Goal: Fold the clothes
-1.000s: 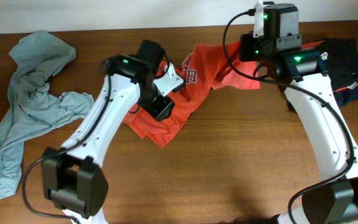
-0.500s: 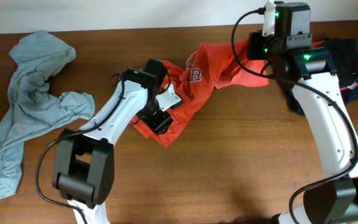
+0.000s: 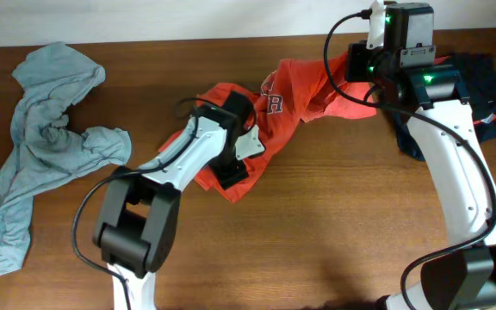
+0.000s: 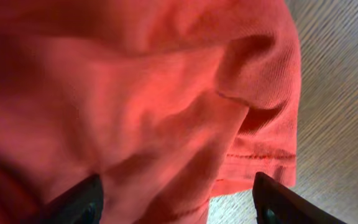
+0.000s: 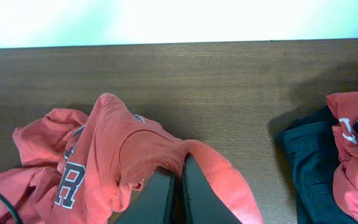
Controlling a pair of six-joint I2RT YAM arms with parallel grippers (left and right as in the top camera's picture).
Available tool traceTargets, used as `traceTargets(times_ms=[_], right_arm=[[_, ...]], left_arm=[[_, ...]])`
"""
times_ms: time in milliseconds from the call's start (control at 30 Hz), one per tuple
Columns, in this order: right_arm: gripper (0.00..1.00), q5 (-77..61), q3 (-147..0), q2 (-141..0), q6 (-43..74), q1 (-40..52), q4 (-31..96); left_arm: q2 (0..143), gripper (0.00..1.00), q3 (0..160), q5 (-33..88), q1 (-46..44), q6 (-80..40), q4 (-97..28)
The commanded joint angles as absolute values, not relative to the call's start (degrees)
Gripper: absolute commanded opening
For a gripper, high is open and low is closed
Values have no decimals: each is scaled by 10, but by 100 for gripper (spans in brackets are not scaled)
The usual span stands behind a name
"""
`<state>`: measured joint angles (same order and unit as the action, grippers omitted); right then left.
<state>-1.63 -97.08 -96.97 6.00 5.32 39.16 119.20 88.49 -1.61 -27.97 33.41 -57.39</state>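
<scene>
A red T-shirt (image 3: 295,99) with dark letters lies crumpled across the middle of the table. My right gripper (image 3: 362,71) is shut on the shirt's right end; the right wrist view shows red cloth (image 5: 104,155) pinched between the closed fingers (image 5: 179,177). My left gripper (image 3: 236,168) sits on the shirt's lower left part, near its hem. In the left wrist view its fingers (image 4: 179,202) are wide apart, with red fabric (image 4: 166,93) and the stitched hem between them and bare wood to the right.
A grey garment (image 3: 50,146) lies bunched at the left of the table. A dark navy garment (image 3: 480,95) lies at the far right, and the right wrist view shows it (image 5: 309,162) with another red piece (image 5: 353,149) on it. The table's back edge meets a white wall.
My left arm has moved and its gripper has come down onto the shirt. My right gripper has shifted slightly right, drawing the shirt with it.
</scene>
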Motion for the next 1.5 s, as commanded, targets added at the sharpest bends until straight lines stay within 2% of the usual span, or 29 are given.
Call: traceTargets(times_ms=[0,167,333,667,833,867,1067,1200,1300,1467], right_arm=[[4,-19,-985,-972,65,48,387],[4,-15,-985,-972,65,48,387],[4,-13,-985,-972,65,48,387],[4,-13,-985,-972,76,48,391],[4,-13,-985,-972,76,48,394],[4,-13,-985,-972,76,48,395],[4,-13,-985,-972,76,48,399],[4,-13,-985,-972,76,48,400],[4,-13,-985,-972,76,48,401],[4,-13,-985,-971,76,48,402]], left_arm=[[1209,77,880,-19,-295,357,-577],[1211,77,880,24,-319,371,-611],[1211,72,880,28,-343,371,-619],[1240,72,880,2,-349,367,-597],[1267,64,880,-35,-348,337,-586],[1268,62,880,-35,-348,337,-585],[1274,27,880,-36,-347,333,-571],[1274,15,880,-51,-344,276,-555],[1274,1,880,-51,-339,259,-555],[1269,0,907,-70,-331,204,-565]])
